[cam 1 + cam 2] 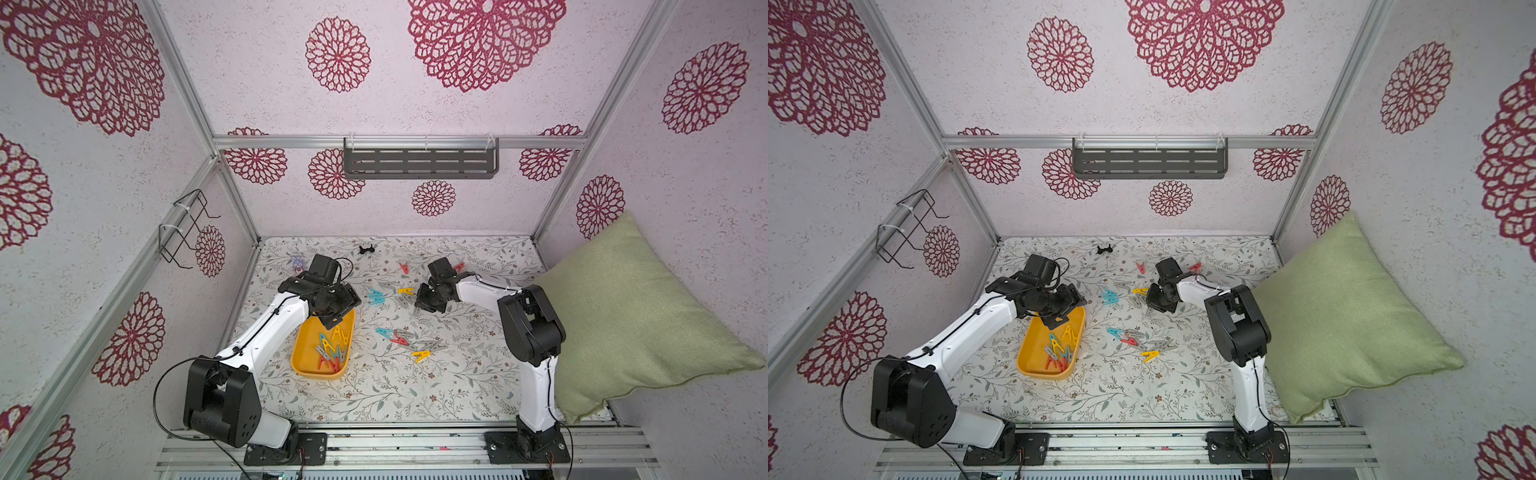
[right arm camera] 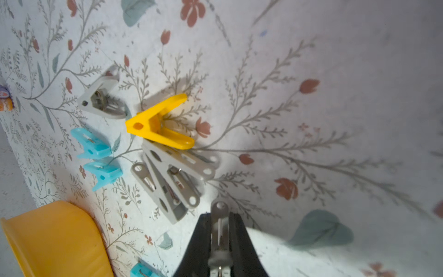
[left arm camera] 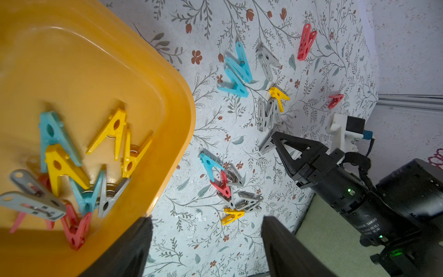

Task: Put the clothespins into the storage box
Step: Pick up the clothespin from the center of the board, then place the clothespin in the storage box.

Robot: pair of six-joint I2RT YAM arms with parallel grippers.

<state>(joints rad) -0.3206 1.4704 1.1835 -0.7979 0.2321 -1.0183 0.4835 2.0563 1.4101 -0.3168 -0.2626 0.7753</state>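
Right gripper (image 1: pixel 420 306), centre of a top view, clamps a grey clothespin (image 2: pixel 219 208) lengthwise, tip poking past the fingers. Left gripper (image 3: pixel 206 218) hangs open, empty.

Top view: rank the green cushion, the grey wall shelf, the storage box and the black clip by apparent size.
1. green cushion
2. grey wall shelf, only somewhat ahead of the storage box; it is probably nearer the camera, so this is unsure
3. storage box
4. black clip, by far the smallest
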